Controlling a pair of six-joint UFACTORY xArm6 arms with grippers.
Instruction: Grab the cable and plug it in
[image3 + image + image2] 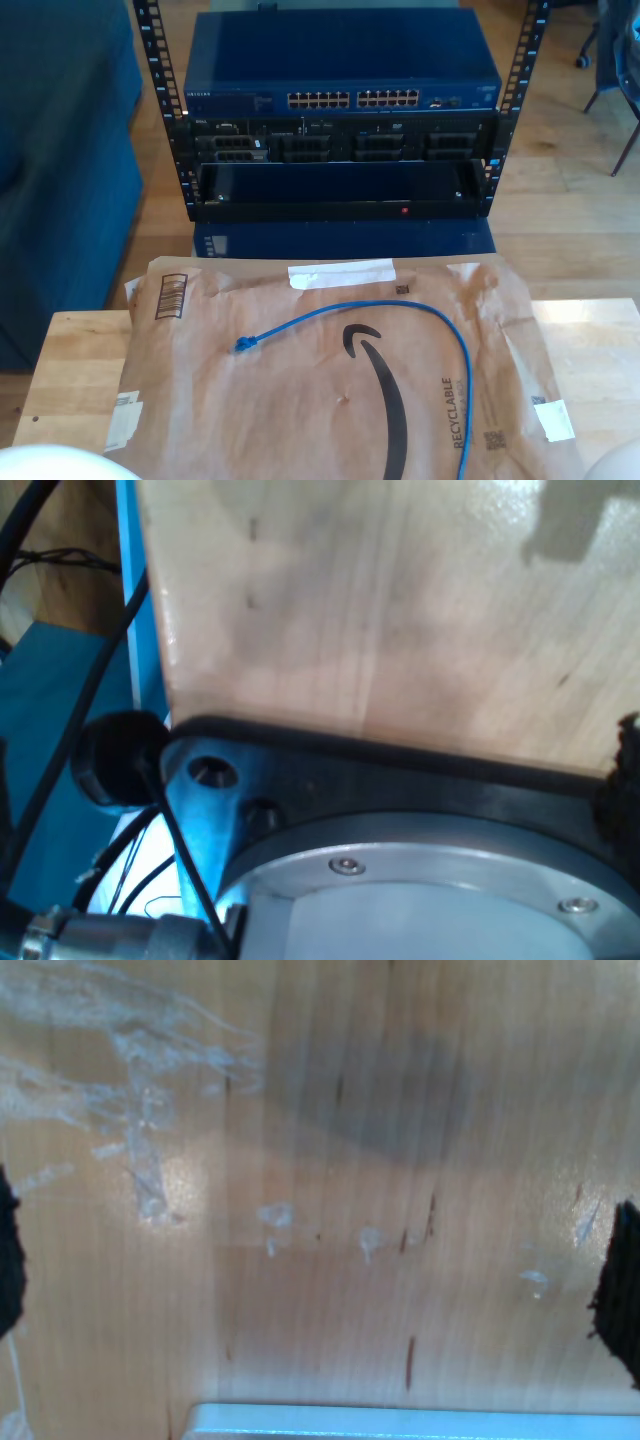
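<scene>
The cable (400, 312) lies untouched on brown paper (300, 410), plug (243, 345) at nine o'clock; grasp just behind it. Both grippers are spread.

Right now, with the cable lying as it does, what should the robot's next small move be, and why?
Probably bring a gripper over the cable near its plug and lower to grasp it. The cable lies loose and untouched on the brown paper mailer, and the switch with its ports stands beyond it.
</scene>
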